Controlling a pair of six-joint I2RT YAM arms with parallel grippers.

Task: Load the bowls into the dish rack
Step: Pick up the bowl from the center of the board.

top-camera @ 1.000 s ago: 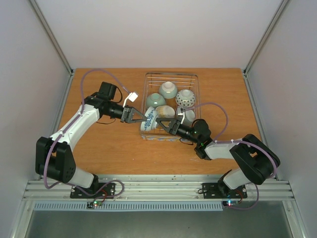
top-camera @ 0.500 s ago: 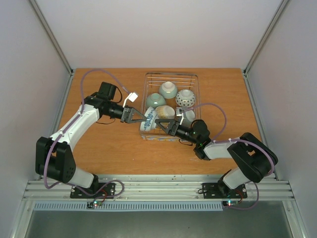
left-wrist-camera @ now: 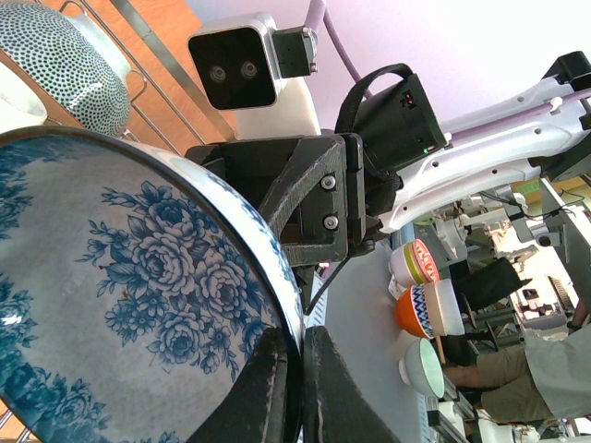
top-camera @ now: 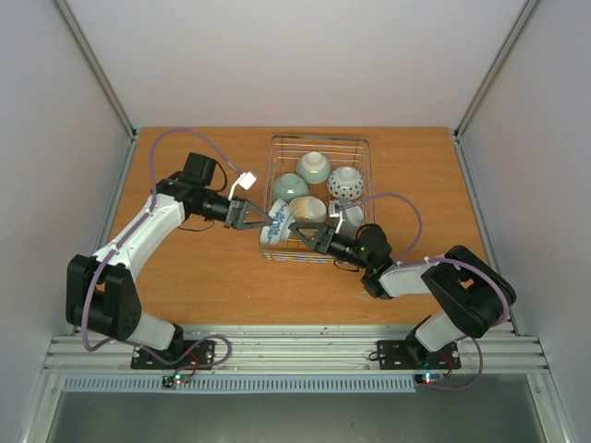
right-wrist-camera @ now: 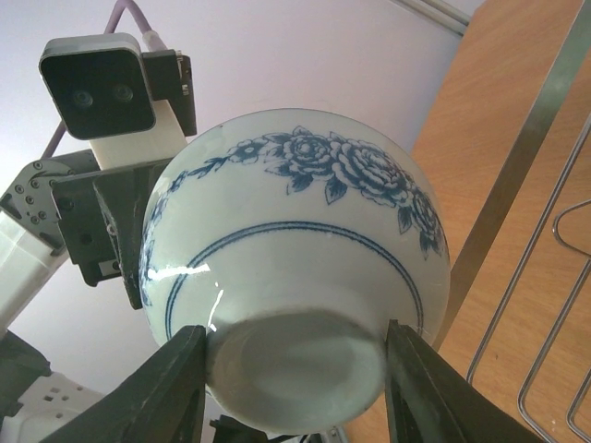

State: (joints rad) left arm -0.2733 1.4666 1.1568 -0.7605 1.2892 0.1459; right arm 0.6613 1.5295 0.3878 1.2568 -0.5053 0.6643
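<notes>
1. Top external view: a blue-flowered bowl [top-camera: 277, 224] is held tilted at the rack's [top-camera: 319, 138] near-left corner. Other bowls [top-camera: 313, 167] are seated further inside the rack.
2. Its rim is pinched tight by the left gripper [left-wrist-camera: 294, 383].
3. Its foot is straddled by the right gripper [right-wrist-camera: 294, 369], with a finger against either side. Whether a firm clamp is made cannot be told.
4. Judged: a handover. The foot should be squeezed squarely and fully before the rim is let go, lest the bowl be dropped onto the rack's edge.
</notes>
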